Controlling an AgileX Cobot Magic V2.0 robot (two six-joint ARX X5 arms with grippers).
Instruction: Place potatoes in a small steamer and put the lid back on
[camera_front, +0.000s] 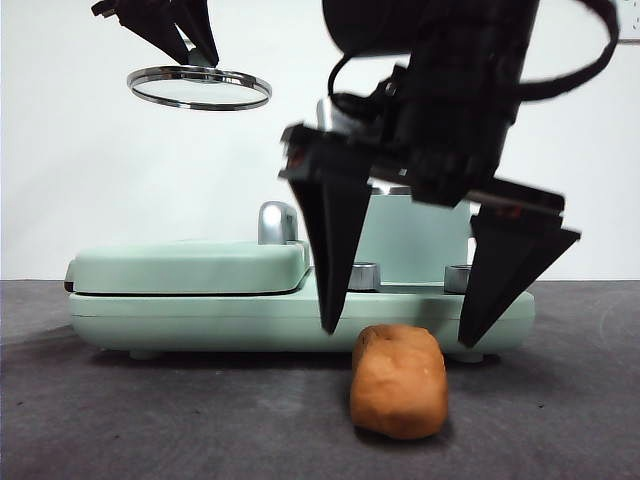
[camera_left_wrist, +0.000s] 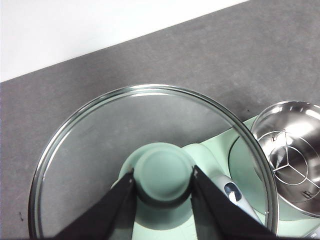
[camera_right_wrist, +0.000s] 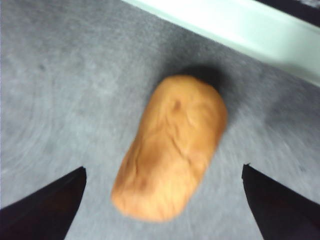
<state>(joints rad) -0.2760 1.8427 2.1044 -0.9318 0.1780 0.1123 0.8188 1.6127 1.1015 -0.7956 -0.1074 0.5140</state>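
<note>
An orange-brown potato (camera_front: 398, 380) (camera_right_wrist: 171, 146) lies on the dark table in front of the appliance. My right gripper (camera_front: 400, 325) (camera_right_wrist: 162, 200) hangs open just above it, one jaw on each side, not touching. High at the left, my left gripper (camera_front: 195, 55) (camera_left_wrist: 162, 182) is shut on the mint-green knob (camera_left_wrist: 162, 172) of the glass lid (camera_front: 199, 87) (camera_left_wrist: 150, 150), held in the air. The small steamer (camera_left_wrist: 292, 155) shows its open steel inside with a wire rack; in the front view its mint-green wall (camera_front: 415, 240) stands mostly behind the right arm.
A flat mint-green griddle unit (camera_front: 200, 290) with a closed cover and a steel hinge knob (camera_front: 277, 222) stretches across the table behind the potato. The steamer's handle (camera_left_wrist: 227, 187) points toward the lid. White wall behind.
</note>
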